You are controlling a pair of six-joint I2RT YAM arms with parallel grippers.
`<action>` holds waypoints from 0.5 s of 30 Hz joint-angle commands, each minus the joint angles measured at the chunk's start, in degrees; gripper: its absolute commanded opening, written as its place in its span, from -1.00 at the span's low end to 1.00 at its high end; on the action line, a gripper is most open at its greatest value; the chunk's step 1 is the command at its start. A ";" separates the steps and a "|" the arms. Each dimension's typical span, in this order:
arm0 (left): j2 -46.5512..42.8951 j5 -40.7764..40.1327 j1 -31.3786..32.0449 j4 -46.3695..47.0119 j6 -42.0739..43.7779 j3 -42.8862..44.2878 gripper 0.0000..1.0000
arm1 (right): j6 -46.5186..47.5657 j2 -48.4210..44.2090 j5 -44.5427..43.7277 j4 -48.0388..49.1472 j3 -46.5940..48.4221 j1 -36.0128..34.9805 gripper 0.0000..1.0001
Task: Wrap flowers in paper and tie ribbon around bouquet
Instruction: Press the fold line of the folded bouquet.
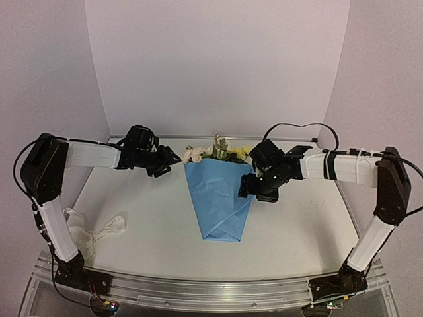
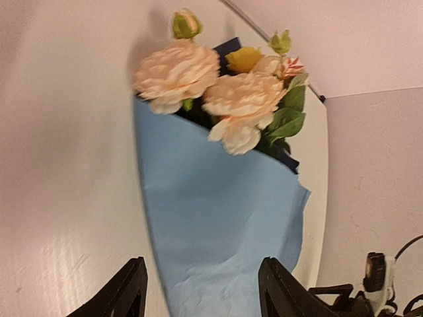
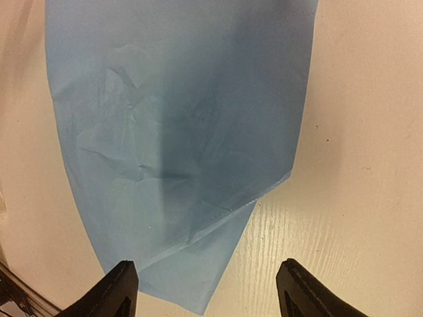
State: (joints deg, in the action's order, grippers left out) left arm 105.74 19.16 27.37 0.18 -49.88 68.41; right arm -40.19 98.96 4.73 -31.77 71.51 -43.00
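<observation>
The bouquet lies in the middle of the table: pink, cream and yellow flowers (image 1: 218, 152) (image 2: 225, 92) stick out of the far end of a light-blue paper (image 1: 218, 198) (image 2: 211, 218) (image 3: 178, 119) cone whose tip points toward me. My left gripper (image 1: 173, 160) (image 2: 201, 264) hovers open at the cone's upper left corner, holding nothing. At the cone's right edge my right gripper (image 1: 246, 188) (image 3: 206, 265) is open above the paper, also empty. The off-white ribbon (image 1: 92, 232) lies loose at the near left, beside the left arm.
The white table (image 1: 145, 218) is closed in by white walls at the back and on both sides. A metal rail (image 1: 211, 287) carrying the arm bases runs along the near edge. A black cable (image 1: 301, 127) loops above the right arm.
</observation>
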 commanded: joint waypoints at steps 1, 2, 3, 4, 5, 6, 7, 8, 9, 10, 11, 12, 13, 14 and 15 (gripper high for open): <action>-12.13 -10.88 -0.46 -5.59 -2.29 -9.45 0.26 | 1.90 -6.49 -1.86 0.25 -2.17 0.20 0.58; -14.32 -12.82 -0.47 -6.87 -2.98 -11.60 0.28 | 2.21 -7.27 -1.86 0.48 -2.75 0.20 0.60; -16.56 -14.72 -0.48 -8.29 -3.69 -13.61 0.31 | 2.59 -8.01 -1.97 0.55 -3.33 0.15 0.62; -18.79 -16.53 -0.48 -9.64 -4.37 -15.43 0.34 | 2.97 -8.71 -2.10 0.65 -3.89 0.08 0.64; -21.18 -18.11 -0.48 -11.04 -5.23 -17.93 0.35 | 3.25 -9.44 -2.34 0.83 -4.41 0.06 0.65; -24.10 -21.09 -0.48 -12.76 -5.79 -19.31 0.36 | 3.59 -10.44 -2.62 0.99 -5.21 -0.10 0.66; -26.18 -22.95 -0.48 -15.51 -6.75 -20.85 0.37 | 3.82 -11.20 -2.85 1.12 -5.74 -0.23 0.66; -28.68 -24.69 -0.48 -17.91 -7.88 -22.36 0.38 | 3.98 -11.99 -2.96 1.19 -6.28 -0.46 0.66; -31.13 -26.23 -0.48 -20.35 -9.00 -23.66 0.39 | 4.04 -12.78 -3.04 1.31 -6.88 -0.71 0.67; -33.02 -27.91 -0.48 -23.02 -10.40 -24.99 0.40 | 4.10 -13.56 -3.06 1.53 -7.49 -0.86 0.67; -35.42 -28.93 -0.46 -24.96 -11.36 -26.36 0.41 | 4.09 -14.25 -3.06 1.78 -8.18 -1.20 0.67; -37.93 -29.43 -0.42 -26.57 -12.33 -27.81 0.41 | 3.99 -14.94 -3.05 2.08 -8.85 -1.46 0.67; -39.58 -29.61 -0.36 -28.04 -13.02 -29.32 0.41 | 3.88 -15.58 -3.00 2.47 -9.61 -1.67 0.67; -41.24 -29.65 -0.21 -29.33 -13.75 -30.65 0.41 | 3.83 -16.14 -2.97 2.82 -10.29 -1.91 0.66; -42.72 -29.47 0.08 -30.37 -14.54 -31.70 0.41 | 3.83 -16.55 -2.96 3.09 -10.96 -2.18 0.66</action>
State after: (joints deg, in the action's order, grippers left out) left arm 69.34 -5.20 27.06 -21.08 -59.52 40.87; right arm -37.20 85.96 3.26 -30.62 62.83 -43.95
